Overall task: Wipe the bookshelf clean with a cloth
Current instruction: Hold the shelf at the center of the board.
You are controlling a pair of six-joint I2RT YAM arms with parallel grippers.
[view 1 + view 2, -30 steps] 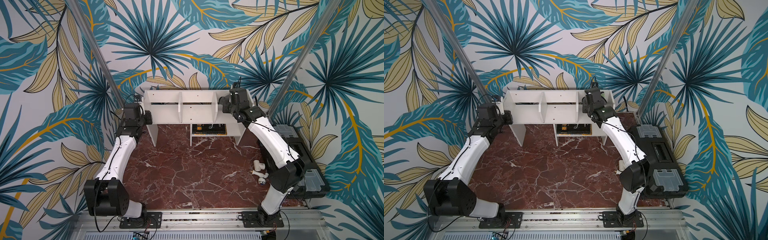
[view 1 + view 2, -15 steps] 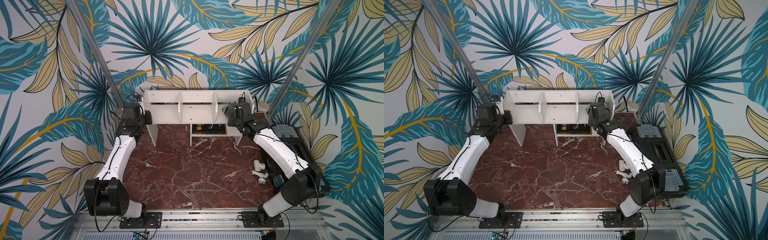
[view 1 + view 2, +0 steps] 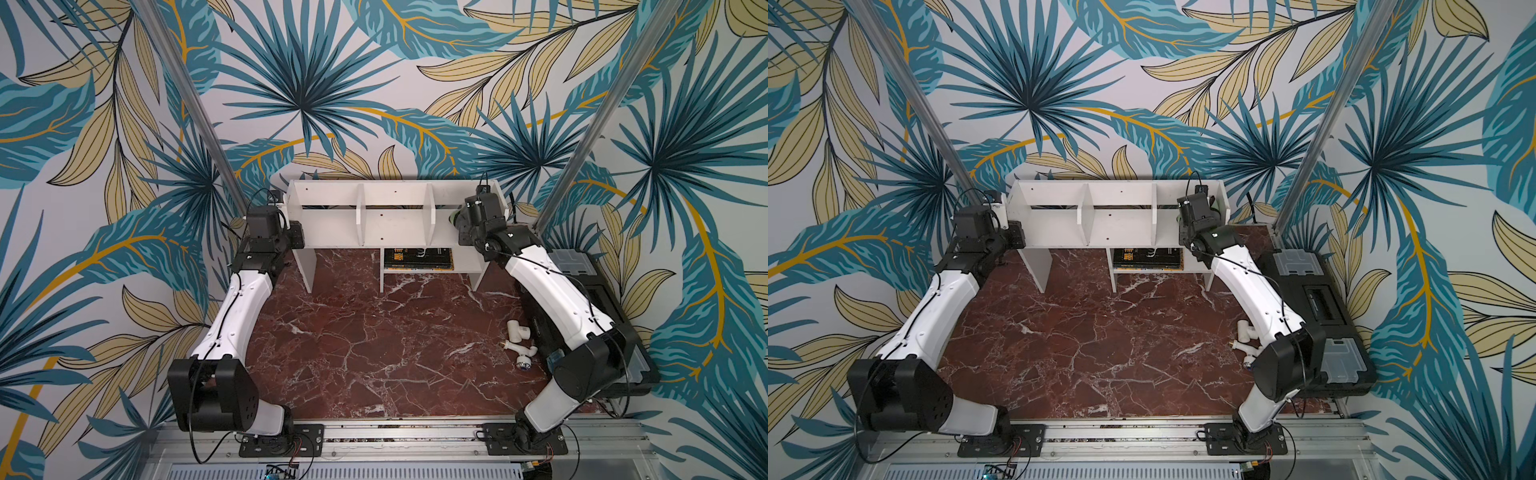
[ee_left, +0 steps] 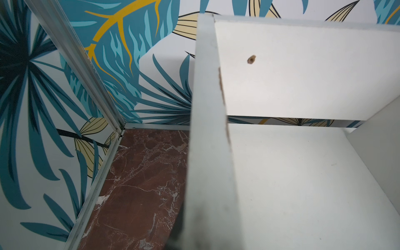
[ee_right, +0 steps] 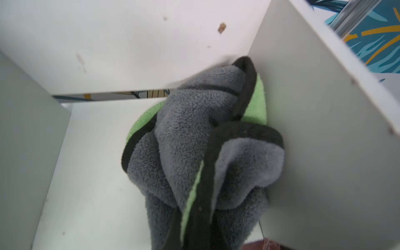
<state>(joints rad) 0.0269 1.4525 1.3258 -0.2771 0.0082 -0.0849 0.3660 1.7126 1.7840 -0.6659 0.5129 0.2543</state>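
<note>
Folds of cloth [image 5: 194, 140] bulge from the clamping right claw [image 3: 460, 226] against the bookshelf [image 5: 324, 129] end panel; left claw [image 3: 297, 235] closed.

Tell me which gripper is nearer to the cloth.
Right. The right gripper is shut on the cloth inside an end compartment of the bookshelf; the left gripper is at its opposite end panel.

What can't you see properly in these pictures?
- Right gripper: its fingers are buried in the bunched grey-and-green microfibre cloth in the right wrist view.
- Left gripper: cut off at the left wrist view's edge, only a dark blur beside the white board bookshelf.
- Black-and-yellow item in the lower cubby: print too small in both top views.
</note>
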